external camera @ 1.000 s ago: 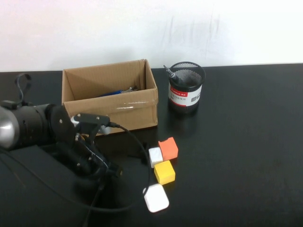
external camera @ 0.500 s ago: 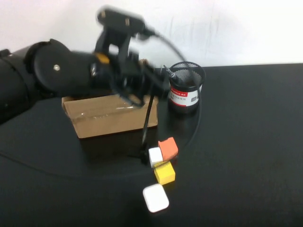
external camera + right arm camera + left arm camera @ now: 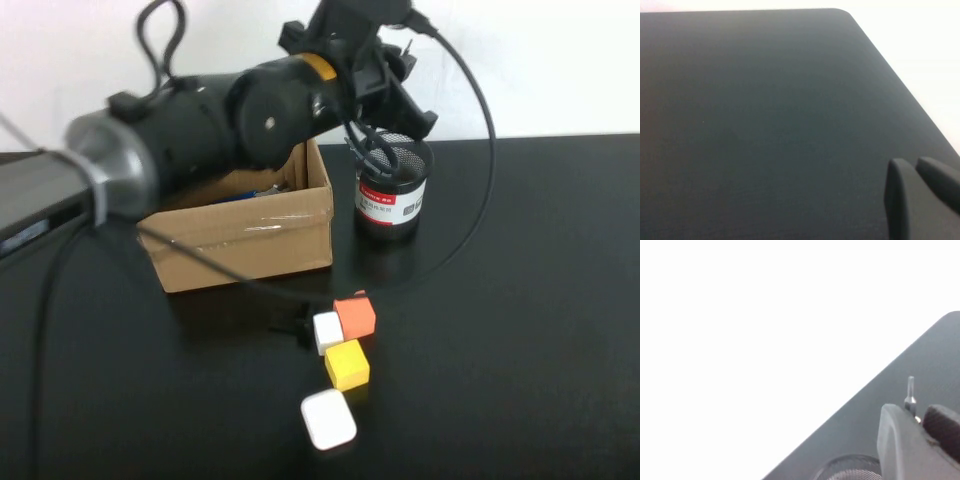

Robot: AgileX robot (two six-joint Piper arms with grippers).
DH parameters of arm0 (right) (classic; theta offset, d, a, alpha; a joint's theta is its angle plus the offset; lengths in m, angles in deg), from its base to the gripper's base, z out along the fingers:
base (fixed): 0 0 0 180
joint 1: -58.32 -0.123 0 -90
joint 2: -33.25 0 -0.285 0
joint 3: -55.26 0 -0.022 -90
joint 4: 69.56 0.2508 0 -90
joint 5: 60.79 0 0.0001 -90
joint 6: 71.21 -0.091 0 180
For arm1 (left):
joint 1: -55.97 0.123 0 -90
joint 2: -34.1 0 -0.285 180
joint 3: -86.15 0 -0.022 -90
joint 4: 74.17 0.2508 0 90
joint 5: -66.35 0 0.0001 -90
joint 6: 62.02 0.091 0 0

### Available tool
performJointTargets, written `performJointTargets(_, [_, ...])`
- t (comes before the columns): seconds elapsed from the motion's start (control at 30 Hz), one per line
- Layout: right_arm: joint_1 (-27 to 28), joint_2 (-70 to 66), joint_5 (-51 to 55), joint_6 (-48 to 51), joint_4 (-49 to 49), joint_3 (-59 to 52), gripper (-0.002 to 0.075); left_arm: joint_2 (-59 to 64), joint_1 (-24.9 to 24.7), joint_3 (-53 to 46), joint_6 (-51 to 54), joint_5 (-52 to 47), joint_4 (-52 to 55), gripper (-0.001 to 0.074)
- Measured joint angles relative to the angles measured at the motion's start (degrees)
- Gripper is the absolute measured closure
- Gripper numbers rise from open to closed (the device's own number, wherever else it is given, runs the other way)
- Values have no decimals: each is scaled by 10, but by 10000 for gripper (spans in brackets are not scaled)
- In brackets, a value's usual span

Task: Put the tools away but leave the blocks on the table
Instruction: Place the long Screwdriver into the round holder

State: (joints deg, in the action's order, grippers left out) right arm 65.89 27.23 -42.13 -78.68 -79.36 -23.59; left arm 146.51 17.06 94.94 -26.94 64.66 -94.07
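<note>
My left gripper (image 3: 404, 84) hangs above the black mesh cup (image 3: 394, 186), shut on a slim black stick whose metal tip (image 3: 910, 395) pokes out between its fingers (image 3: 896, 440). The cup's rim (image 3: 850, 470) shows just below it in the left wrist view. Another stick (image 3: 358, 152) leans inside the cup. A blue-handled tool (image 3: 240, 197) lies in the cardboard box (image 3: 240, 235). The orange block (image 3: 356, 315), white block (image 3: 328, 332) and yellow block (image 3: 347, 364) sit together on the table (image 3: 520, 330). My right gripper (image 3: 912, 167) is shut over bare tabletop, outside the high view.
A flat white rounded case (image 3: 329, 419) lies in front of the blocks. A tiny black object (image 3: 295, 328) rests left of the white block. The left arm's cable loops down over the box and the cup.
My left arm has swung up from low at the table's front left, across the box, to above the mesh cup. The blocks and the case have not moved.
</note>
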Motion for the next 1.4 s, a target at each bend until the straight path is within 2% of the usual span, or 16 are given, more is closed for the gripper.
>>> performJointTargets(0.2, [0,0,0,0,0,0,735,52,9,65,1,-16,2,694])
performJointTargets(0.4, [0,0,0,0,0,0,735,69,11,72,-43,27,-4,694])
performJointTargets(0.63, [0,0,0,0,0,0,735,77,13,81,-71,7,1,694])
performJointTargets(0.73, [0,0,0,0,0,0,735,79,7,118,2,-57,33,694])
performJointTargets(0.8, [0,0,0,0,0,0,735,80,0,160,106,-143,25,694])
performJointTargets(0.9, [0,0,0,0,0,0,735,80,-1,207,250,-256,-79,694])
performJointTargets(1.0, [0,0,0,0,0,0,735,80,22,223,327,-301,-204,694])
performJointTargets(1.2, [0,0,0,0,0,0,735,93,97,227,352,-287,-389,694])
performJointTargets(1.3, [0,0,0,0,0,0,735,111,103,227,377,-268,-424,694])
performJointTargets(1.4, [0,0,0,0,0,0,735,119,83,204,404,-207,-455,694])
